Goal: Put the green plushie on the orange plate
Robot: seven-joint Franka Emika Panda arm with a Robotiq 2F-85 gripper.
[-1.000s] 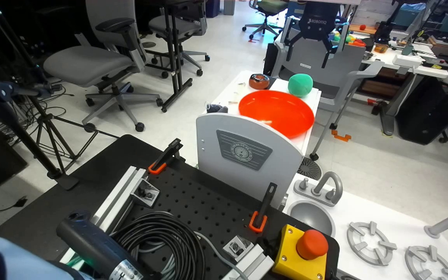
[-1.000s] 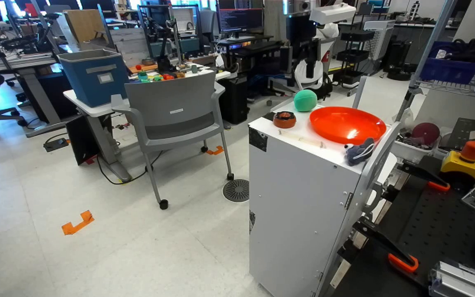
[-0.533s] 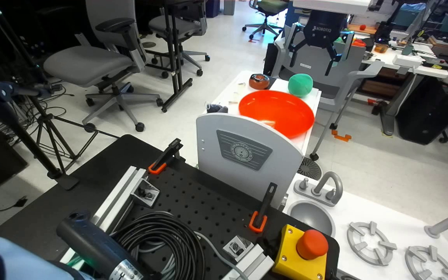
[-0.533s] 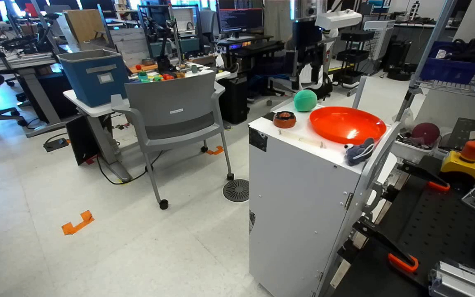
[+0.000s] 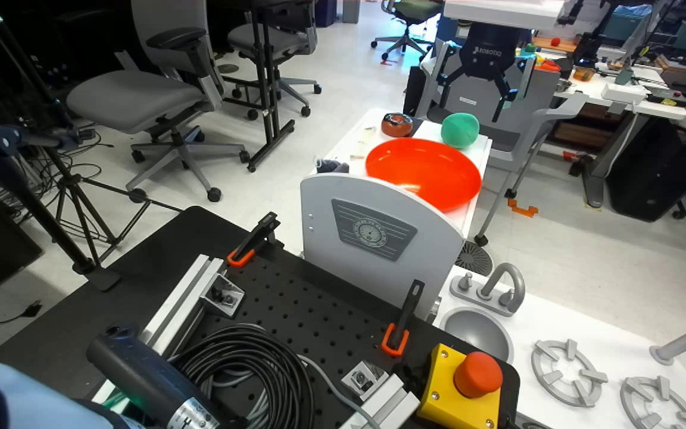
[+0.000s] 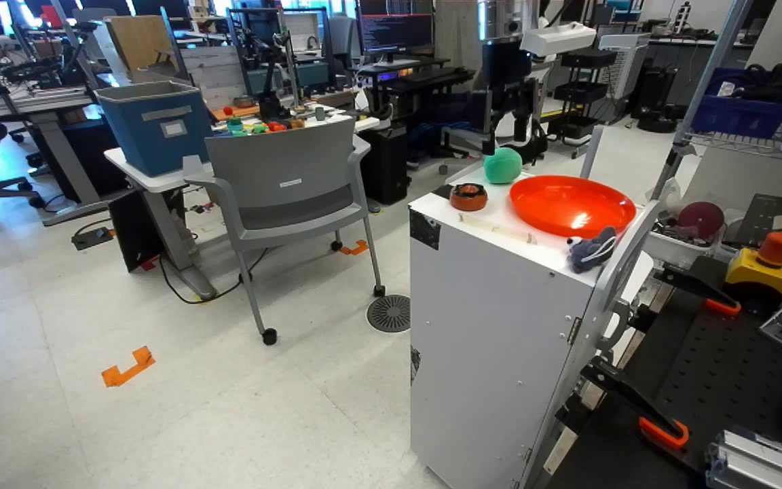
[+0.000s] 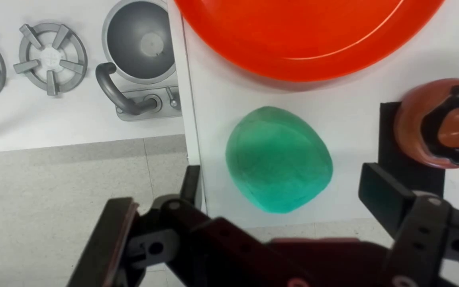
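Yellow box (image 5: 445, 396): lower right of the frame in an exterior view, a red button (image 5: 478, 374) on its top.
Coiled cable (image 5: 288, 375): lower middle of that frame, black, lying on a black perforated board (image 5: 295, 304).
Clamps (image 5: 405, 313): two, black and orange, set along the board's far edge.
Grey sink (image 5: 474, 336): lower right, a grey faucet (image 5: 518, 292) beside its basin, burner grates (image 5: 594, 377) nearer the right edge.
Grey panel (image 5: 379, 238): mid-frame, upright, a round dial emblem (image 5: 370, 233) on its face.
Surface (image 7: 357, 131): white top of a cabinet (image 6: 486, 326), beyond the panel.
Grey toy (image 6: 591, 251): small, on the surface just beside the panel.
Orange plate (image 5: 423, 173): on the surface, glossy, rim raised; cut off by the top edge of the wrist view.
Brown pot (image 7: 436, 123): right edge of the wrist view, on the surface, partly over a black patch (image 7: 422, 175).
Green plushie (image 7: 279, 159): resting on the surface, centre of the wrist view; a strip of white separates it from the plate.
Claw (image 7: 282, 178): spread wide; in the wrist view a finger stands at either side of the plushie, white showing between it and each fingertip. In both exterior views it hangs above the plushie in the frame.
Grey chair (image 6: 282, 170): left of centre in an exterior view, on the floor.
Blue bin (image 6: 160, 136): upper left of the same frame.
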